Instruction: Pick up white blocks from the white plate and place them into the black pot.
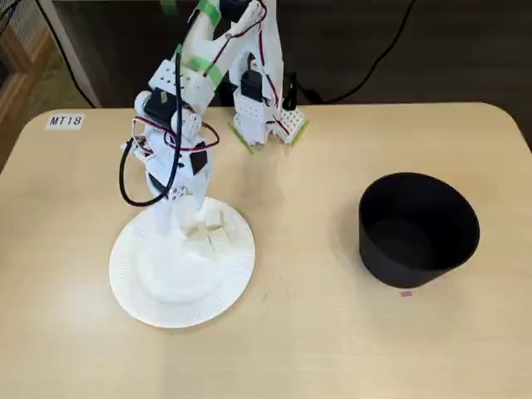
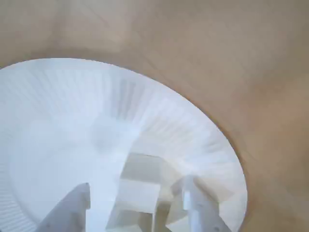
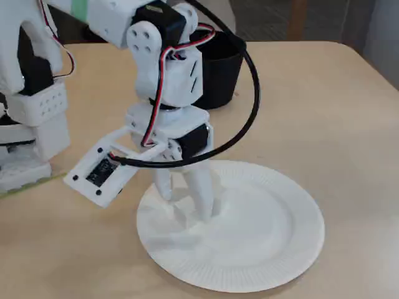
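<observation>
Here your fingers (image 2: 137, 205) stand spread apart and reach down onto the white plate (image 2: 58, 121), with nothing pinched between them. In the wrist view the white blocks (image 2: 140, 181) sit clustered in the gap between the two tips, one cube showing its pale top just ahead of the opening; you cannot tell whether either tip touches a cube. In a fixed view, the fingers (image 1: 179, 224) come down on the far side of the white plate (image 1: 137, 287), and the white blocks (image 1: 212, 233) lie bunched just to their right near the rim. The other fixed view hides the cubes behind the fingers (image 3: 187, 199), but it shows the white plate (image 3: 268, 249) lying flat on the tan surface (image 3: 336, 112). The black pot (image 1: 418, 229) stands upright, well apart to the right of the plate.
</observation>
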Tool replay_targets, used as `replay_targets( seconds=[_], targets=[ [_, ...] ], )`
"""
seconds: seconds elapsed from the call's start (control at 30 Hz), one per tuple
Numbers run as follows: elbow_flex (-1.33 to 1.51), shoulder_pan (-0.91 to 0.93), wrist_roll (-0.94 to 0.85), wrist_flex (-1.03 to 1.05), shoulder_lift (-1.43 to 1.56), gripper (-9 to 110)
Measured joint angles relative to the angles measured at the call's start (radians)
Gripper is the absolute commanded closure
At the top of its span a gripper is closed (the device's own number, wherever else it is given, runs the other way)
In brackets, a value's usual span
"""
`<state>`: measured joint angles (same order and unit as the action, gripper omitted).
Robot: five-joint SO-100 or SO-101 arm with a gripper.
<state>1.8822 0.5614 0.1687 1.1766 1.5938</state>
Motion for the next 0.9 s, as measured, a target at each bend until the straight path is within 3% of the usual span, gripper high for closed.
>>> replay_targets(
  seconds=[0.17,0.4,0.67,0.9],
  targets=[
    [0.052,0.002,0.009,-0.074,0.0,82],
    [0.123,0.002,0.078,-0.247,0.0,104],
    [0.133,0.003,0.087,-0.374,0.02,104],
    [0.106,-0.035,0.112,-0.46,0.249,104]
  ],
)
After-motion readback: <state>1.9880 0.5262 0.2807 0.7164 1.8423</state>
